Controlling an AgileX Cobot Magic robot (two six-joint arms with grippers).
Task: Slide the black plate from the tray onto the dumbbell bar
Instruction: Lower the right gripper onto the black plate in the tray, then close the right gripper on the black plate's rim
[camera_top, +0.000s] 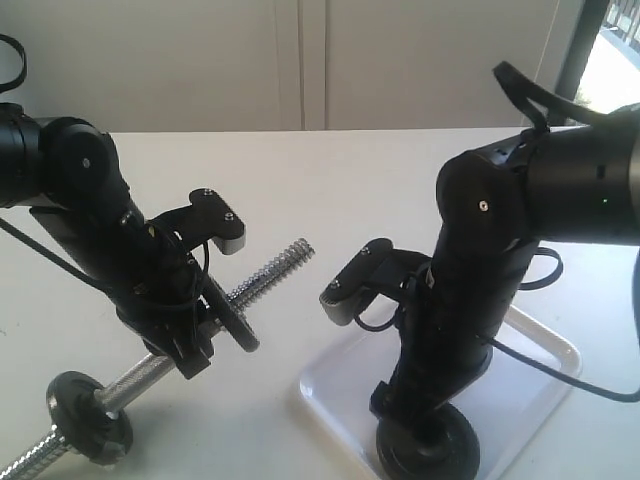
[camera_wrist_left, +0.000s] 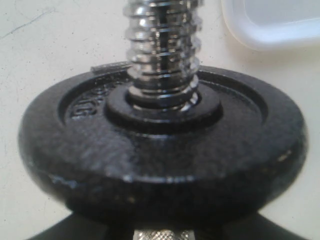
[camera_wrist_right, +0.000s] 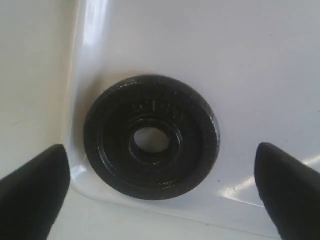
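On the left of the exterior view, the left gripper (camera_top: 192, 345) is clamping the dumbbell bar (camera_top: 262, 280) at its middle and holding it tilted, with the free threaded end (camera_top: 292, 253) pointing up toward the right arm. One mounted disc (camera_top: 235, 322) is sitting just beyond the jaws, and a second (camera_top: 90, 402) is riding near the bar's low end by the table (camera_top: 330, 180).

To the right, the tray (camera_top: 545, 365) is lying flat, and the black plate (camera_wrist_right: 151, 137) is resting in its near corner, close against the rim. The right gripper (camera_wrist_right: 160, 187) is hovering over it with its fingers (camera_wrist_right: 32, 190) spread wide, one on each side of the plate, touching nothing.

The corner is looking like the main risk: a closing finger may be catching the rim, or nudging the glossy tray instead of seating on the disc. A flat, heavy plate could also be slipping out of a shallow pinch. Later, the hole may be snagging on the threads if it meets the tilted end off-axis.

Counting: two arms, two grippers, one bar, one tray, and three black discs, two of them on the bar and one loose.
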